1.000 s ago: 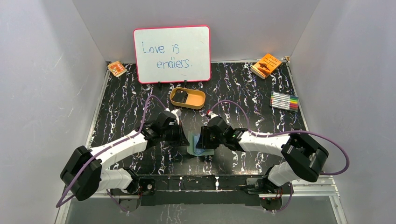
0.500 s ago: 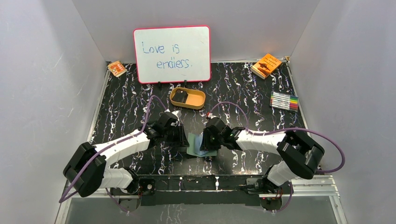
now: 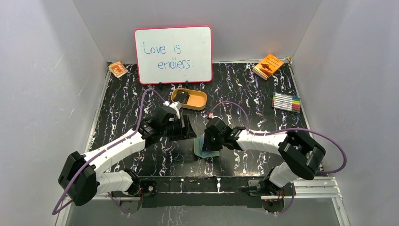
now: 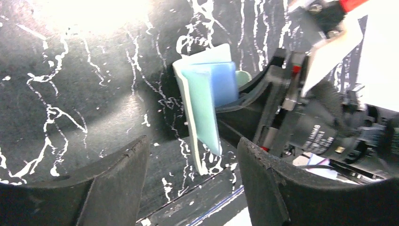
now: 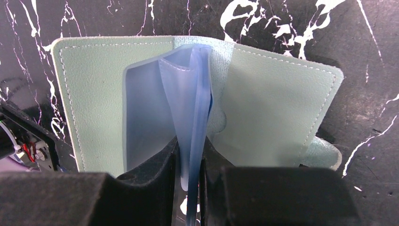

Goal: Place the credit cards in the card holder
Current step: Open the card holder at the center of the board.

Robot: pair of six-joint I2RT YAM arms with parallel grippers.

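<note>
Card holder [image 5: 277, 103]: sage-green, lying open on the black marbled table [image 3: 254, 94], between the two grippers.
Right gripper [image 5: 189, 169]: fingers clamped on a pale blue plastic sleeve [image 5: 188, 103], which stands upright between the open covers.
Left gripper [image 4: 192, 160]: jaws spread wide, nothing between them, just beside the holder's left edge and not touching it.
Tan oval tray [image 3: 200, 100]: farther back, one dark credit card [image 3: 182, 98] inside.
Marker set [image 3: 286, 101]: right side.
Whiteboard [image 3: 173, 54]: against the back wall.

Both arms reach inward – left pincer [image 4: 192, 150] spread wide, right pincer [image 5: 189, 162] nipping a sleeve of the card holder [image 5: 277, 103].
</note>
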